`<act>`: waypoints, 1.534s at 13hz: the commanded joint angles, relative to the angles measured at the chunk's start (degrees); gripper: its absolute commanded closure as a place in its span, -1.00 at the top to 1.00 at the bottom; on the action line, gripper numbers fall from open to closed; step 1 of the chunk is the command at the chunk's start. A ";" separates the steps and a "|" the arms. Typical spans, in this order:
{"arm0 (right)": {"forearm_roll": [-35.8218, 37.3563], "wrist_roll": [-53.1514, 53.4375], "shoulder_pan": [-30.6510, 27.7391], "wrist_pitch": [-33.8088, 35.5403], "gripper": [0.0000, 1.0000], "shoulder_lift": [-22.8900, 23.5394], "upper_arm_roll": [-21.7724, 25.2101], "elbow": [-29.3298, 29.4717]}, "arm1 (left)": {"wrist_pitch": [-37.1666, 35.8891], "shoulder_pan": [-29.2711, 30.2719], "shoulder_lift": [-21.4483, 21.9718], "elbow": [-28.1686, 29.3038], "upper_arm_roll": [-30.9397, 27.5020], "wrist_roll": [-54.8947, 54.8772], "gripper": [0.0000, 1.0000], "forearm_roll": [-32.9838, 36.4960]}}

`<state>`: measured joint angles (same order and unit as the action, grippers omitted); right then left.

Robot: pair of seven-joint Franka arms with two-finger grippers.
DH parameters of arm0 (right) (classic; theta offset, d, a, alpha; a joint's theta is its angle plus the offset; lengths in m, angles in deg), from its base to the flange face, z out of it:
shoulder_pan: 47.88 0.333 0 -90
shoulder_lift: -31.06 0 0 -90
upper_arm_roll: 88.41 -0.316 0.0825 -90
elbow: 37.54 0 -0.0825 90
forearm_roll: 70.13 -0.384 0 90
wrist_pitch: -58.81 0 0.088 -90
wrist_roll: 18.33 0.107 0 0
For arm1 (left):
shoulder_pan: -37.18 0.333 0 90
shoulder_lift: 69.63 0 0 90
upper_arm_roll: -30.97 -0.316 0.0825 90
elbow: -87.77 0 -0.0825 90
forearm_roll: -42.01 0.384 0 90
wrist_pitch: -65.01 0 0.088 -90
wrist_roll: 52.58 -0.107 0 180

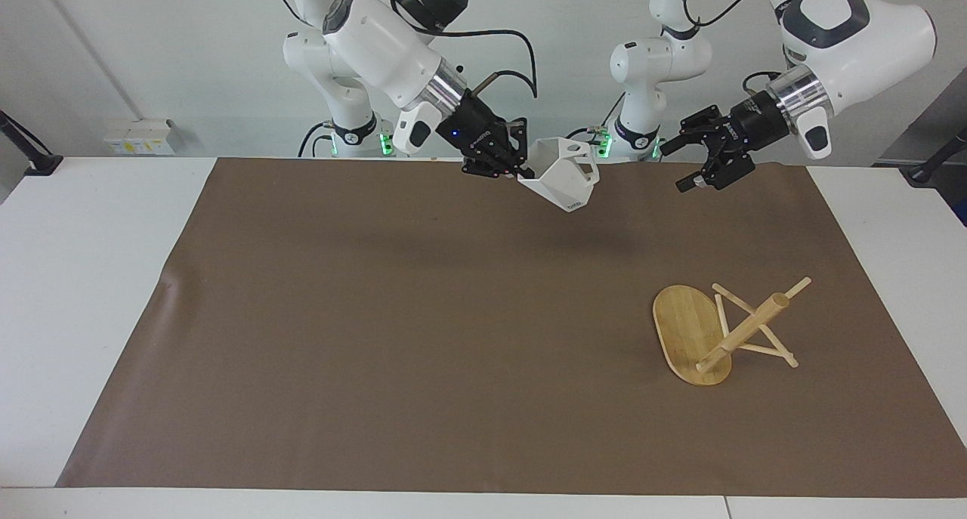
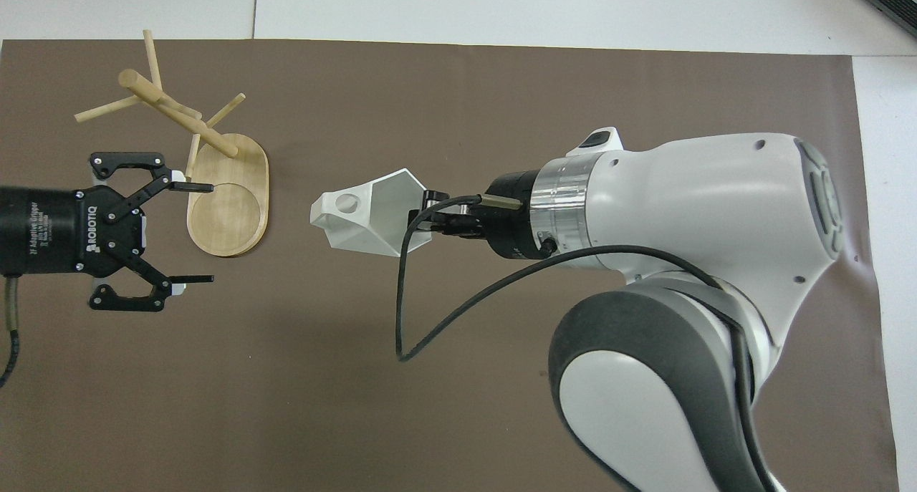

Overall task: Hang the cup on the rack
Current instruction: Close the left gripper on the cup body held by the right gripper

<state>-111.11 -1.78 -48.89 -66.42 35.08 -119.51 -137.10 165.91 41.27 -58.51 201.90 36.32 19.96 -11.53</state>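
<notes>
The white faceted cup hangs tilted in the air over the middle of the brown mat. Its handle with the round hole points toward the left arm's end. My right gripper is shut on the cup's wall. The bamboo rack stands on the mat toward the left arm's end; its post and thin pegs are bare. My left gripper is open and empty in the air, over the edge of the rack's oval base in the overhead view.
The brown mat covers most of the white table. A black cable loops down from the right wrist. A wrinkle in the mat lies at the right arm's end.
</notes>
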 commanded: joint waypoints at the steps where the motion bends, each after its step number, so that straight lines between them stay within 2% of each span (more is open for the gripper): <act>1: -1.46 1.20 -0.39 -1.16 -1.00 0.47 -1.60 0.16 | 6.48 -6.96 0.65 2.68 0.01 4.00 1.00 -2.45; 4: -1.73 3.31 -0.39 -1.07 -1.00 0.65 -2.39 0.43 | 7.73 -9.45 1.35 5.57 -0.08 4.81 1.00 -2.45; 11: -2.43 3.40 -0.48 -1.16 -1.00 0.65 -2.39 0.51 | 10.01 -9.71 1.09 5.84 0.10 8.93 1.00 -4.90; 16: -2.52 3.40 -0.48 -1.16 -1.00 0.65 -2.39 0.51 | 13.71 -14.19 1.35 6.80 0.10 10.61 1.00 -5.17; 20: -2.52 3.49 -0.48 -1.16 -1.00 0.65 -2.39 0.51 | 13.88 -14.11 1.35 6.99 0.10 10.43 1.00 -5.17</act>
<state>-111.96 0.74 -48.83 -66.52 35.55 -121.17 -136.98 178.59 28.31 -58.49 206.89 37.00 30.00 -15.55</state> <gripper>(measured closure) 0.956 0.000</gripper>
